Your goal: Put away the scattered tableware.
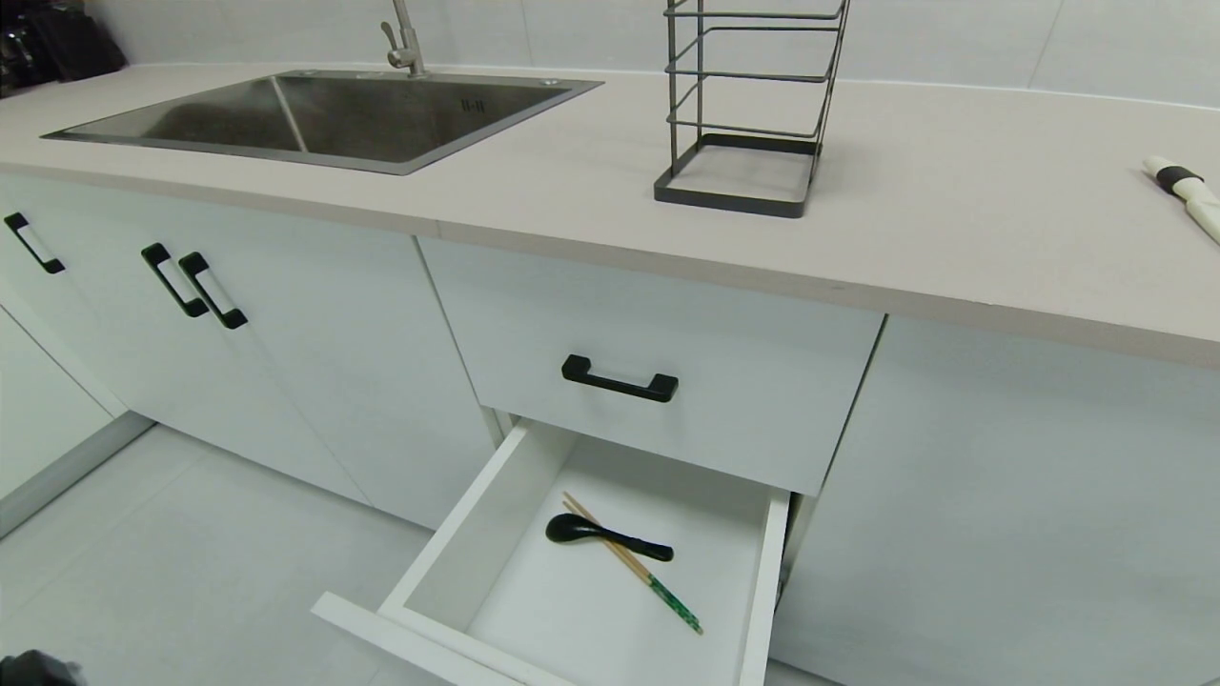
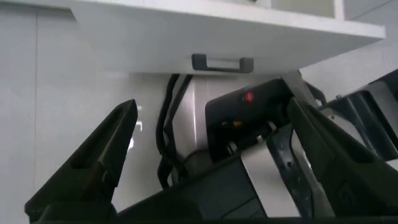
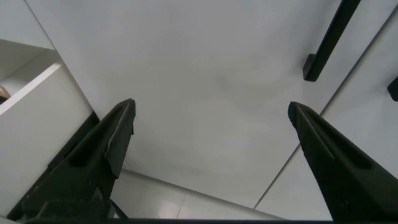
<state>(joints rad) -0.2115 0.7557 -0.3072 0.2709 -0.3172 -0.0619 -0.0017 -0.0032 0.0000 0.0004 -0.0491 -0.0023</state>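
A lower drawer (image 1: 457, 534) stands pulled out under the counter. Inside it lie a black spoon (image 1: 600, 538) and a pair of wooden chopsticks with green tips (image 1: 634, 564), the chopsticks crossing the spoon's handle. On the counter at the far right lies a white utensil with a black band (image 1: 1187, 191). My left gripper (image 2: 211, 109) is open and empty, raised, looking down at a white drawer front with a black handle (image 2: 222, 62). My right gripper (image 3: 211, 107) is open and empty, facing a plain white cabinet door (image 3: 205, 93).
A steel sink (image 1: 324, 114) with a tap (image 1: 405, 43) is set in the counter at the back left. A black wire rack (image 1: 748, 114) stands mid-counter. The shut upper drawer has a black handle (image 1: 620, 379). Cabinet doors on the left carry black handles (image 1: 195, 286).
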